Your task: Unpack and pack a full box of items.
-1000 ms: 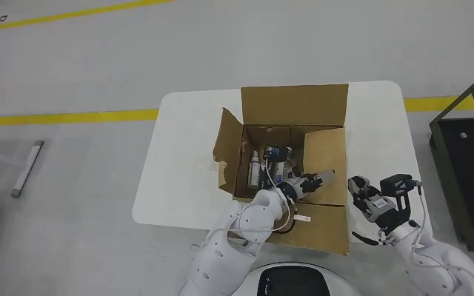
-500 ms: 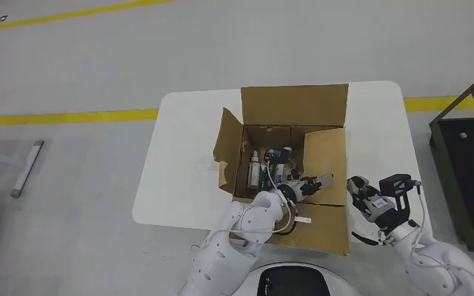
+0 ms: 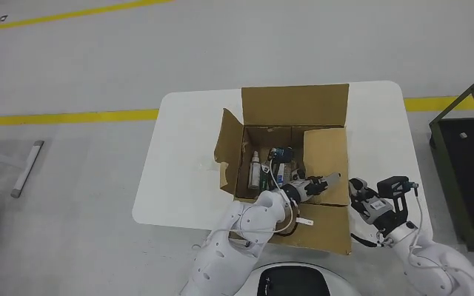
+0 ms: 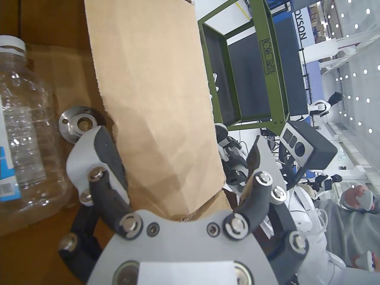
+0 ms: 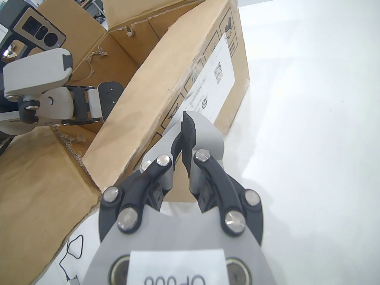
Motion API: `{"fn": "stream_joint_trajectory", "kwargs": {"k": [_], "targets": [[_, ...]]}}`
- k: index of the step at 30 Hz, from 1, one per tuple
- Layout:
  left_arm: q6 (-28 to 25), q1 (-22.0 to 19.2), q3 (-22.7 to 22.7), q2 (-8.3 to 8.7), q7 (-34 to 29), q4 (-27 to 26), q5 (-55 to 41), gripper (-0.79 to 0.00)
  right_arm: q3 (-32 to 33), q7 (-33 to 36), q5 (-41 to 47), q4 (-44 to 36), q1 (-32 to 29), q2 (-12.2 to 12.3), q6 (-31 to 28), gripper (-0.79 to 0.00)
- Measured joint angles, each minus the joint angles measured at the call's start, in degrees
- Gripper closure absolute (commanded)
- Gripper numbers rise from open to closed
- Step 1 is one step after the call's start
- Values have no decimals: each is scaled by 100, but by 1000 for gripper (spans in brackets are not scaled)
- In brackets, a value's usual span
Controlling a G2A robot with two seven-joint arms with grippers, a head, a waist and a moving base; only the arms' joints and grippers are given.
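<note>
The box (image 3: 295,105) sits on the white table (image 3: 185,155) w/ its flaps open. Things are packed at the bottom. A white bottle (image 3: 254,169) is by the L wall. The other stuff next to it is too small to tell apart.

The L gripper (image 3: 323,182) is at the box's R flap (image 3: 326,155), near the front corner. It is wide open & holds nothing. The flap goes btwn its fingers: one finger (image 4: 102,146) is inside the box, the other is outside. I can't tell if a pad touches the flap. By the inside finger there is a round metal ring (image 4: 77,123) on the box floor. Next to that is a clear bottle (image 4: 26,137) w/ a white cap.

The R gripper (image 5: 186,127) is over the table just R of the box, near the front corner, apart from the box. Its fingers are closed almost tight w/ nothing btwn them.

A green cart (image 3: 453,152) stands past the table's R edge.
</note>
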Motion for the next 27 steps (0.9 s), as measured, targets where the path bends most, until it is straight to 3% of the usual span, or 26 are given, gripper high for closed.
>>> {"fn": "stream_joint_trajectory", "kwargs": {"k": [2,5,6,7,8,9,20,27], "targets": [[-22,-14,2,-4,2,-8,-25,-785,3,-10,-17,2,-12,-2,14,-6],[-85,-40,1,-11,11,-24,-96,-785,66,-67,-22,-21,-60,-5,94,-163],[-109,-53,-1,-14,16,-33,-122,-785,111,-100,-15,-44,-82,-7,143,-296],[-122,-63,-3,-17,20,-40,-144,-785,149,-125,5,-61,-99,-9,191,-363],[-134,-76,-4,-20,24,-51,-157,-785,190,-146,44,-79,-118,-12,251,-686],[-154,-100,-1,-21,26,-66,-149,-785,248,-158,92,-111,-142,-15,331,-785],[-487,-372,154,-89,78,-134,-305,-785,988,-306,867,-302,-439,-65,1189,-785],[-782,-876,483,-242,272,98,-491,-785,1424,-320,1434,-409,-584,-100,1455,-785]]}}
